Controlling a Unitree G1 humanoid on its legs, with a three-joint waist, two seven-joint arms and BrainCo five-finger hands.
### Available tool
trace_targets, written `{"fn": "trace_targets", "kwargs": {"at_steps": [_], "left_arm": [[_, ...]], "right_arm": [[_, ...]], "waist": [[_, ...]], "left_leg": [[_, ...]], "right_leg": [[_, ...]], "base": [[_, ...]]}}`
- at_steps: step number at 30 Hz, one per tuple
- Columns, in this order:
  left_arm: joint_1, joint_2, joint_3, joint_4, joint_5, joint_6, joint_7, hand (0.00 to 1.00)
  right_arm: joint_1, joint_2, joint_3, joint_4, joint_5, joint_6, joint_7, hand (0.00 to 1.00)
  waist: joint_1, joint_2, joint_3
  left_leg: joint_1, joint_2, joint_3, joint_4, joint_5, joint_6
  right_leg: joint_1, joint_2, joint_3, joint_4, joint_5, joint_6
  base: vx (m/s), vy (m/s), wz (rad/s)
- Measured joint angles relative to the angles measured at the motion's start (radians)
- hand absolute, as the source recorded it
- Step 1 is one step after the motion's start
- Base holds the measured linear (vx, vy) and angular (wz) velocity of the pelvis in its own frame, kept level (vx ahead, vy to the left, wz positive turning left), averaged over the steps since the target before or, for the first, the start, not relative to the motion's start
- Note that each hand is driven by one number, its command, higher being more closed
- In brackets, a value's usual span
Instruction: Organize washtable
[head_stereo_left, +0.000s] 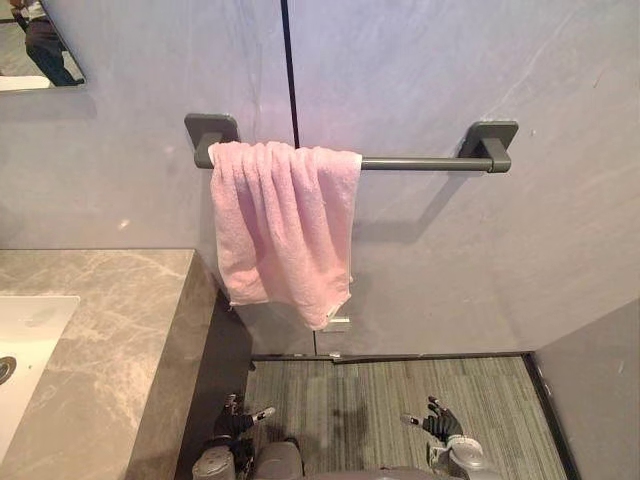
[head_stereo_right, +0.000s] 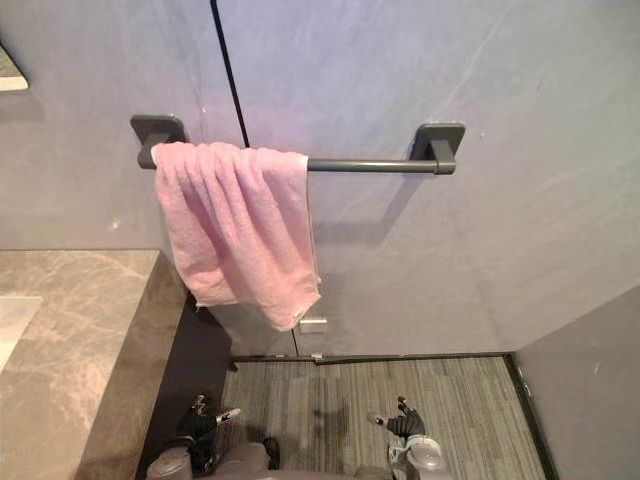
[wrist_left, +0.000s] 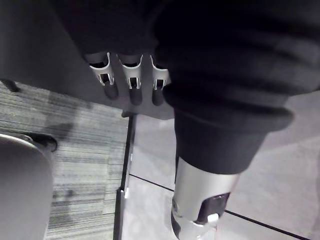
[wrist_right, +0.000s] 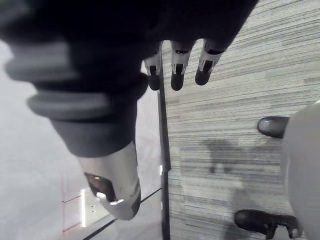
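Grey stone wall carries a dark rail. A pink towel is draped over the rail's left end and hangs bunched beside the counter edge. The marble counter with its white sink is at lower left. Striped grey carpet covers the floor. The left hand and right hand hang low over the carpet, fingers relaxed, holding nothing.

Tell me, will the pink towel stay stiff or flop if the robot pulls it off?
Probably floppy: the pink towel hangs in soft folds over the rail. It looks fluffy, so it is likely light and easy to grip. It is only draped there, so it should pull off easily.
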Motion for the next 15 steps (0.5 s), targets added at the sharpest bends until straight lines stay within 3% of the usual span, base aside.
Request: {"fn": "trace_targets", "kwargs": {"at_steps": [2, 8, 15], "left_arm": [[0.016, 0.009, 0.001, 0.001, 0.009, 0.000, 0.000, 0.00], [0.018, 0.023, 0.003, -0.016, 0.014, -0.001, 0.003, 0.00], [0.089, 0.022, 0.038, -0.485, 0.006, -0.010, 0.023, 0.00]], "right_arm": [[0.002, -0.021, 0.000, 0.013, -0.005, 0.001, 0.000, 0.00], [0.005, -0.054, 0.000, 0.014, -0.005, 0.001, 0.003, 0.00], [0.012, -0.054, 0.004, -0.002, -0.005, -0.002, 0.004, 0.00]], "waist": [[-0.016, 0.002, -0.004], [-0.022, 0.000, -0.015], [-0.019, -0.008, -0.027]], "left_leg": [[0.010, -0.001, -0.002, -0.023, 0.012, 0.000], [0.035, -0.004, -0.001, -0.084, 0.046, -0.001], [0.051, -0.026, -0.021, -0.157, 0.096, 0.013]], "right_leg": [[0.000, 0.001, 0.001, 0.000, 0.000, 0.000], [-0.001, 0.004, 0.009, -0.018, 0.014, 0.003], [0.001, -0.008, -0.008, -0.038, 0.031, 0.008]], "base": [[0.00, 0.000, 0.00], [-0.03, -0.016, -0.03], [-0.04, 0.009, 0.09]]}}
